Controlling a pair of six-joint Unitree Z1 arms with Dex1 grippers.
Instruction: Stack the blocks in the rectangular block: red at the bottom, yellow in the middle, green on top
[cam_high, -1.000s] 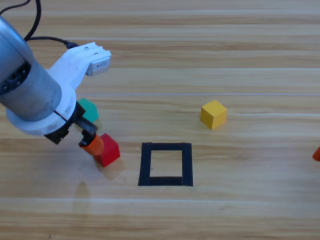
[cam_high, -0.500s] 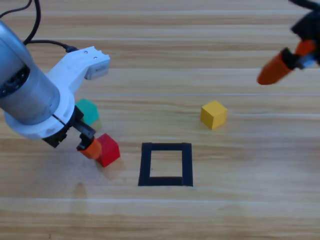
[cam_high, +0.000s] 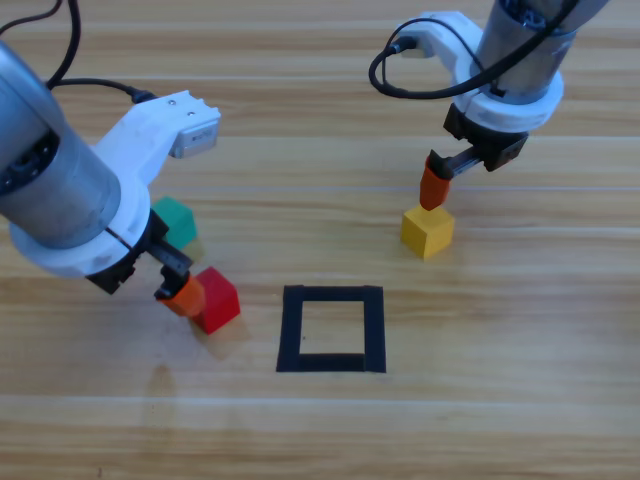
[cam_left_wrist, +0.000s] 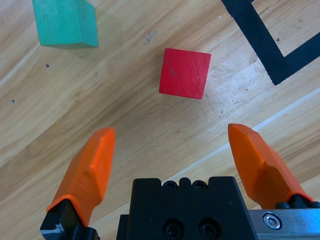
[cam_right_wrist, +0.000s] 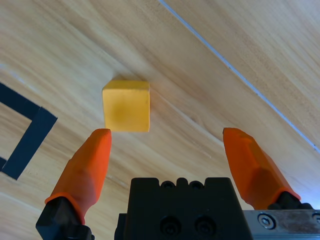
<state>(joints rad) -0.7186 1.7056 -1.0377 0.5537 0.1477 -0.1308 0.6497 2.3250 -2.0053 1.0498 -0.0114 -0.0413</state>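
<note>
My left claw (cam_left_wrist: 170, 145) hangs low over the desk (cam_high: 320, 430) with its two orange fingers spread wide apart and nothing between them. The red cube (cam_left_wrist: 184, 73) sits on the wood just ahead of the gap, not touching either finger; from above, one orange fingertip (cam_high: 184, 296) shows right at the cube's left side. The green cube (cam_left_wrist: 65, 22) lies a little farther off, near the red one but apart from it, partly tucked under my left arm in the high view. My right claw (cam_right_wrist: 167, 150) is also spread open and holds nothing, hovering above the yellow cube (cam_right_wrist: 126, 105). That cube rests on the desk off toward the left finger in my right wrist view, clear of both fingers. From above, the one fingertip (cam_high: 433, 188) I can see points down just over the cube's far top edge. The black tape rectangle (cam_high: 332, 328) lies on the desk between the red cube and the yellow cube, bare wood inside it. The red cube is near its left side and the yellow cube is beyond its upper right corner, and all three cubes sit outside it.
</note>
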